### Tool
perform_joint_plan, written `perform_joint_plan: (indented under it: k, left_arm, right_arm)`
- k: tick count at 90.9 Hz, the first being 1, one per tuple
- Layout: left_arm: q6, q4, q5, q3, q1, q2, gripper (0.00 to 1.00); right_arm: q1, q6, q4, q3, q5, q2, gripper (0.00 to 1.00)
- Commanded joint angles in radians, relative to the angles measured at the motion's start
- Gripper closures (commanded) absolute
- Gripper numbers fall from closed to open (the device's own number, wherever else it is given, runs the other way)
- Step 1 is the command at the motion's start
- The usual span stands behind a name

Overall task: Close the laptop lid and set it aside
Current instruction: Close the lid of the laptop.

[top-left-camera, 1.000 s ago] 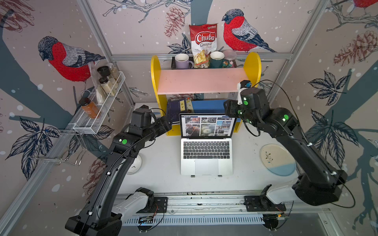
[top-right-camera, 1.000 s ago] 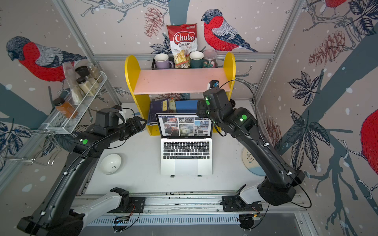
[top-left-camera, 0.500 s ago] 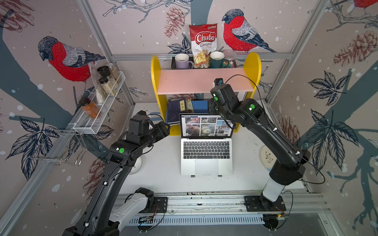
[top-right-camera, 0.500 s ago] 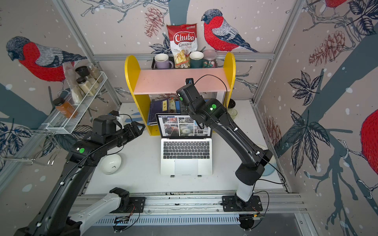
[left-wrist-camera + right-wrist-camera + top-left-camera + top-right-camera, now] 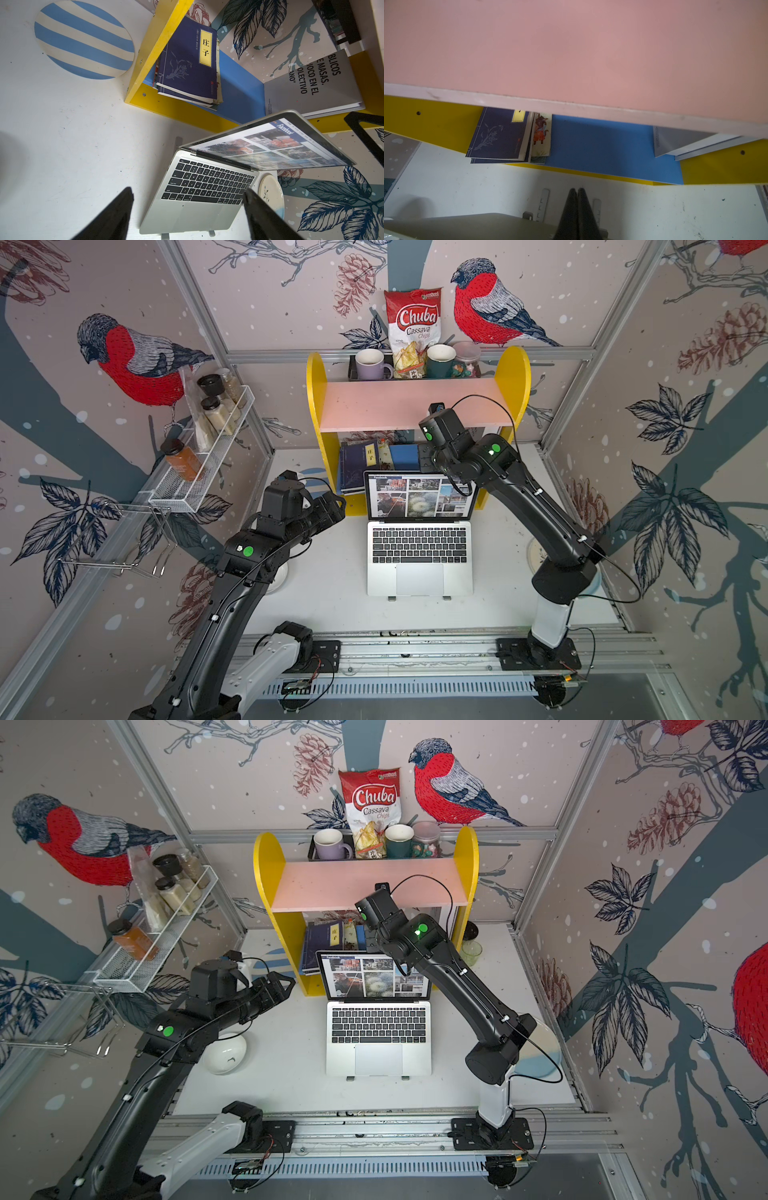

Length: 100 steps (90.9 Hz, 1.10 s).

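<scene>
Laptop (image 5: 419,547) sits mid-table on its stand (image 5: 390,598), right in front of the shelf (image 5: 415,406), with the lid (image 5: 419,497) up. Right gripper (image 5: 577,190) hangs just behind the lid, fingers pressed together and holding nothing. I'd say that makes a blunt tip for pushing the lid forward. Left gripper (image 5: 187,189) hovers spread wide off to the side, likely ready to take hold once it's shut.
</scene>
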Motion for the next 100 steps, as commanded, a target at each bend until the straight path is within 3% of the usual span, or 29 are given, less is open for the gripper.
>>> perform_joint_plan:
  k: [1, 100]
  left_arm:
    - [-0.007, 0.043, 0.014, -0.007, -0.004, 0.000, 0.18]
    - [-0.025, 0.057, 0.011, -0.039, -0.003, -0.037, 0.14]
  right_arm:
    - [-0.001, 0.012, -0.010, -0.012, -0.018, -0.001, 0.97]
    - [0.072, 0.058, 0.079, -0.270, -0.008, -0.149, 0.99]
